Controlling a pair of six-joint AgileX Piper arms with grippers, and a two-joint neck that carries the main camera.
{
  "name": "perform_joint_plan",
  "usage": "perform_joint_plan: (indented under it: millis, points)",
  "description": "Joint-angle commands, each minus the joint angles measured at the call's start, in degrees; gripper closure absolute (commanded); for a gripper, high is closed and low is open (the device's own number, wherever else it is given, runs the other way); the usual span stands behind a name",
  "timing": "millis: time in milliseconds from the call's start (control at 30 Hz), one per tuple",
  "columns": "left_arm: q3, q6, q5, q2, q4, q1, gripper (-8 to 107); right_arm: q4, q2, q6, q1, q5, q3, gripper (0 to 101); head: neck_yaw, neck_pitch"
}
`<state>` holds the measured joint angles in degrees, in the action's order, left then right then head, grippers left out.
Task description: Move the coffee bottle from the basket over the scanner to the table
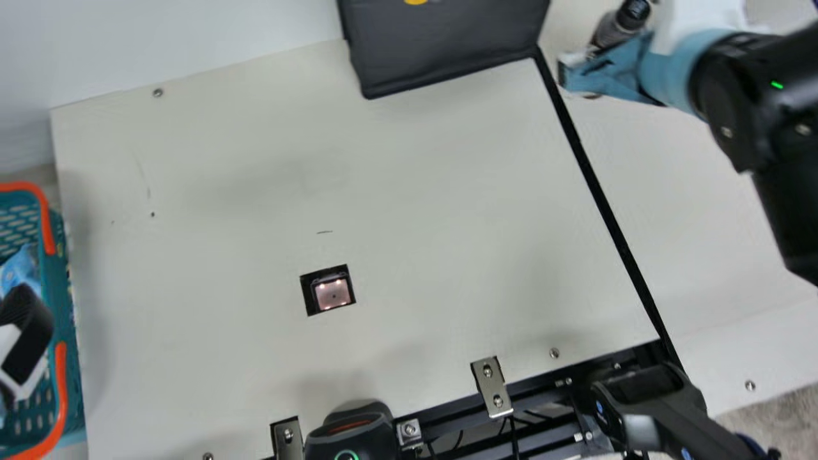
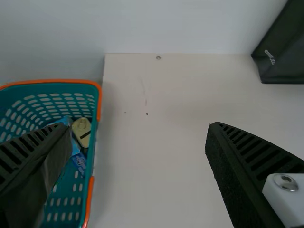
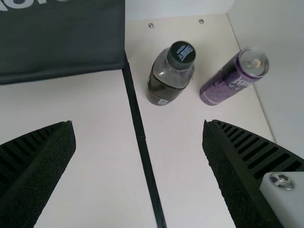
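At the main view's left edge my left gripper (image 1: 25, 332) is over the teal basket (image 1: 57, 275); the left wrist view shows this gripper (image 2: 138, 137) open, nothing between its fingers, with the basket (image 2: 93, 137) beside it. My right gripper (image 1: 578, 76) is at the upper right. In the right wrist view the gripper (image 3: 138, 137) stands open and empty. Past its fingertips a dark-capped coffee bottle (image 3: 170, 76) is upright on the table, not touched; it appears in the main view as well (image 1: 617, 29). The scanner window (image 1: 332, 294) lies in the board.
A purple can (image 3: 230, 80) stands right of the bottle in the right wrist view. A black bag (image 1: 447, 45) lies at the board's far edge. The basket holds a blue packet (image 2: 79, 161) and a tan item (image 2: 81, 130). Two handheld scanner devices (image 1: 351, 434) (image 1: 652, 409) sit near the front.
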<state>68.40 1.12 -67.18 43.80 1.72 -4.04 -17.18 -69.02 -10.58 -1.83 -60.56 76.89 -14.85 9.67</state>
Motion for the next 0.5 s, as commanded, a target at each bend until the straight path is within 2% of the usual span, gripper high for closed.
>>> perform_joint_plan:
  millis: [0, 33, 200, 467]
  points:
    - [0.5, -1.1, -2.3, -0.5, -0.2, 2.4, 9, 2.1, 2.6, 1.3, 0.3, -0.8, -0.7, 6, 5.3, -1.7]
    - [0.4, -0.6, -1.0, -0.4, -0.1, 1.0, 9, 2.7, 3.6, 1.7, 0.4, -1.1, -0.9, 6, 6.6, -1.7]
    - [0.5, -1.1, -2.3, -0.5, -0.1, 2.4, 9, 5.7, 8.6, 3.6, 0.8, -2.8, -2.3, 6, 13.3, -1.7]
    - [0.5, -1.1, -2.2, -0.5, -0.2, 2.4, 9, 10.5, 16.6, 6.8, 1.6, -5.6, -4.5, 6, 13.3, -1.7]
